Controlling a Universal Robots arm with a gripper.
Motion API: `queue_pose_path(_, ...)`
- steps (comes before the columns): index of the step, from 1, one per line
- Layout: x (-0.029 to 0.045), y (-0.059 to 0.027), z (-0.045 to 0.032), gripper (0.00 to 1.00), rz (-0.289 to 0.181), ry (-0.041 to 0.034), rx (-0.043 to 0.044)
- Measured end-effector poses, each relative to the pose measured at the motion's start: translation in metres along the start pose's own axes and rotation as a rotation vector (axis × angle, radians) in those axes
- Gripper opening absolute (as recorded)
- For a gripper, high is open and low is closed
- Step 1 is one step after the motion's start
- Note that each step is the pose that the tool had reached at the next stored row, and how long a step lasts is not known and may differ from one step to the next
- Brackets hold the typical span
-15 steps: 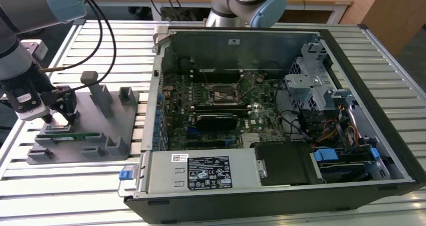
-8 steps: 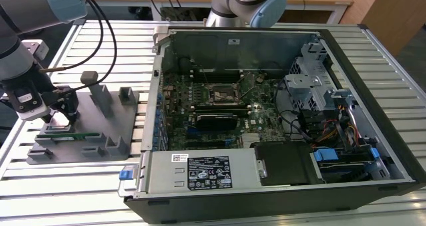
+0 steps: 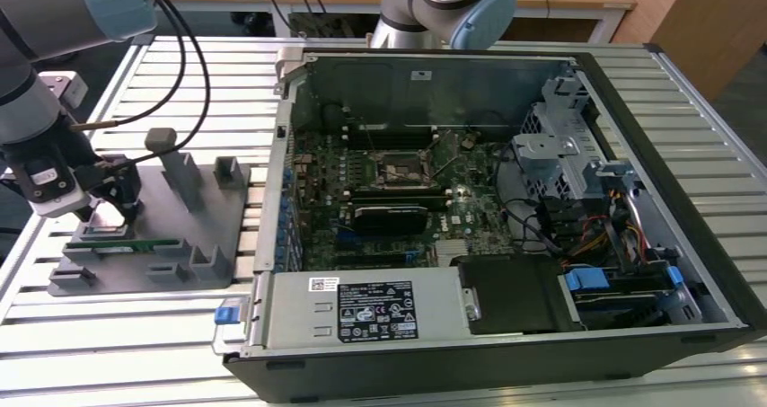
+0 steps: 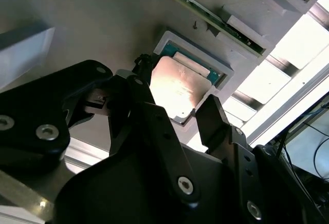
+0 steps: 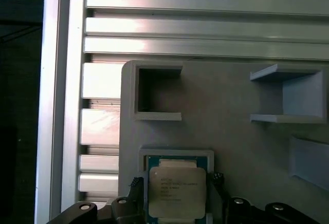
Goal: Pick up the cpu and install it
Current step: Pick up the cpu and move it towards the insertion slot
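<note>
I see the arm (image 3: pixel 30 101) reaching down at the exterior view's left, wrist pointed at the table, with the gripper (image 3: pixel 106 211) low over the grey fixture plate (image 3: pixel 180 250). In the first wrist view its fingers (image 5: pixel 134 185) stand apart, one on each side of the cpu (image 5: pixel 176 190), which lies flat in its square recess on that plate.

cpu (image 5: pixel 175 193) cut off at picture edge in first wrist view; whether tool (image 5: pixel 176 181) touches it unclear.

Silver cpu (image 5: pixel 175 190) w/ green edge, grey fixture (image 5: pixel 231 136), black gripper (image 4: pixel 177 96), prob. green stick (image 3: pixel 135 243).
</note>
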State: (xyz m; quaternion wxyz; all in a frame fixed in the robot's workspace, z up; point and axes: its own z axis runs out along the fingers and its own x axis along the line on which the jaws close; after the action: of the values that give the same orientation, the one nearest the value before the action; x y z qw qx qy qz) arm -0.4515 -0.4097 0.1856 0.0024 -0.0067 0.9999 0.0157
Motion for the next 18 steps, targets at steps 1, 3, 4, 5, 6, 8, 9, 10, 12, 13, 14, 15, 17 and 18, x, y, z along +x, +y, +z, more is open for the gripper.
queue_pose_path(1, 0.0002, 0.0000, 0.0000, 0.61, 0.000, -0.0001, 0.0000)
queue_pose_path(3, 0.0003, 0.0000, 0.0000, 0.61, 0.000, -0.0001, 0.0000)
queue_pose_path(4, 0.0003, 0.0000, 0.0000, 0.61, 0.000, -0.0001, -0.0001)
queue_pose_path(5, 0.0003, 0.0000, 0.0000, 0.61, 0.000, -0.0001, -0.0001)
queue_pose_path(6, 0.0003, 0.0000, 0.0000, 0.61, 0.000, -0.0001, -0.0001)
queue_pose_path(8, 0.0003, 0.0000, -0.0003, 0.53, 0.000, 0.0000, 0.0000)
queue_pose_path(9, 0.0002, 0.0000, -0.0007, 0.53, 0.000, 0.0000, 0.0000)
queue_pose_path(10, 0.0002, 0.0000, -0.0014, 0.53, 0.000, 0.0001, -0.0001)
queue_pose_path(12, 0.0002, 0.0001, -0.0035, 0.53, 0.000, 0.0004, -0.0001)
queue_pose_path(13, 0.0002, 0.0001, -0.0048, 0.53, 0.000, 0.0003, 0.0000)
queue_pose_path(14, 0.0001, 0.0002, -0.0062, 0.53, 0.000, 0.0005, 0.0000)
queue_pose_path(15, 0.0002, 0.0002, -0.0074, 0.53, 0.000, 0.0005, 0.0000)
queue_pose_path(17, 0.0001, 0.0003, -0.0098, 0.53, 0.000, 0.0005, 0.0000)
queue_pose_path(18, 0.0001, 0.0003, -0.0108, 0.53, 0.000, 0.0005, 0.0000)
